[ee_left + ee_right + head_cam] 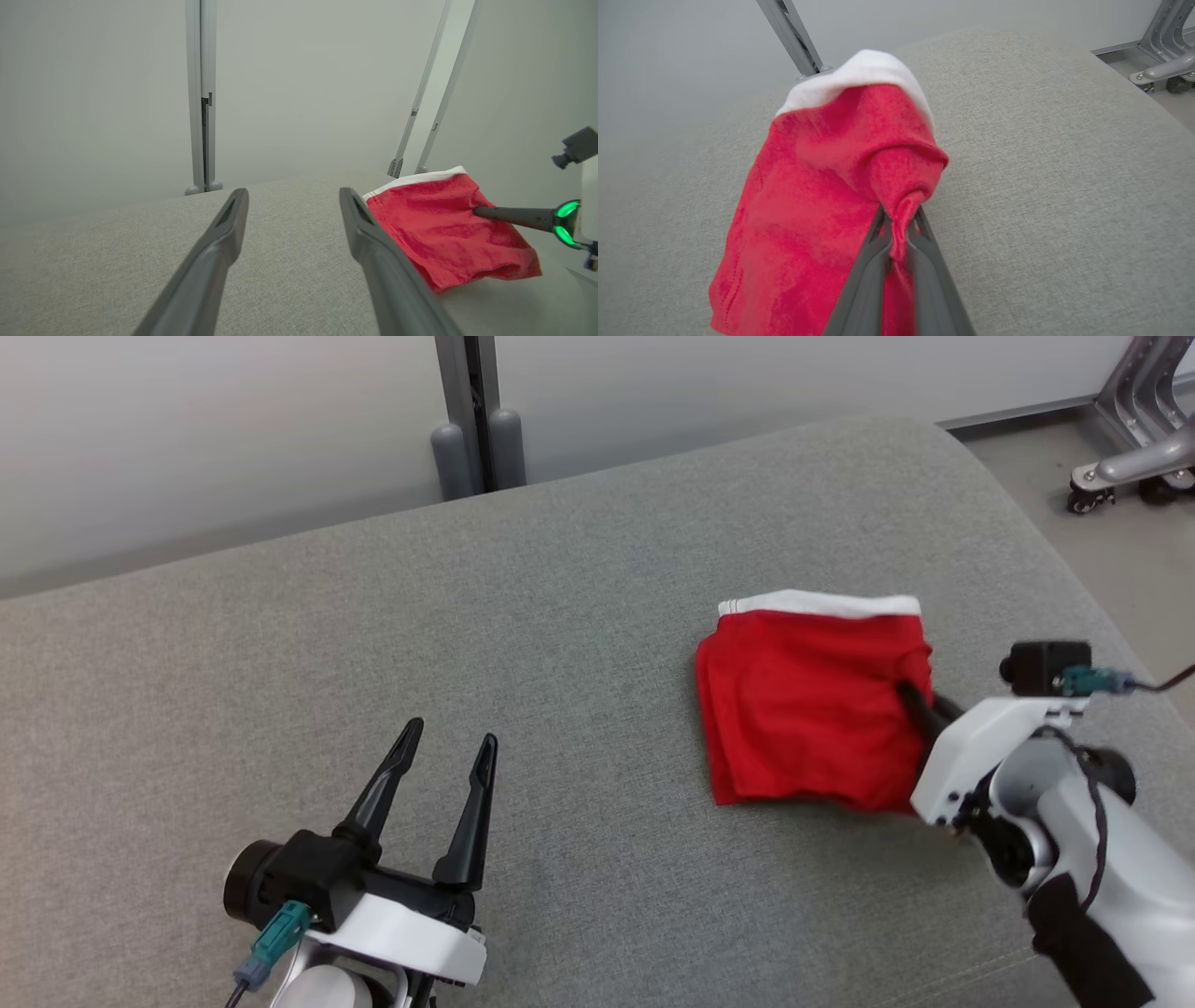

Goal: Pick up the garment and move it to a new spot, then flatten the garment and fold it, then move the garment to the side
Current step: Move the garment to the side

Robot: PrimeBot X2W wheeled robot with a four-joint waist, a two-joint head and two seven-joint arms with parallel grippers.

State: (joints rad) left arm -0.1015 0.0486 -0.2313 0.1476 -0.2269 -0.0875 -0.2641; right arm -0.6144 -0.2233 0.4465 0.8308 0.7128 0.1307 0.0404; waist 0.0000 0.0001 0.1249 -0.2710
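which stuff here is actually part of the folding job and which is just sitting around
In the job: red garment, right gripper shut on its edge, open left gripper, grey padded surface under it.
Just about: upright metal post, wheeled metal frame on the floor.

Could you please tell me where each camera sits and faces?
Head view: on the head, looking down at the grey fabric cushion; open left pincer, right arm.
Left wrist view: on that wrist, along the left pincer across the cushion.
Right wrist view: on that wrist, along the right pincer, shut on the red cloth garment with white band.
All three share the garment.
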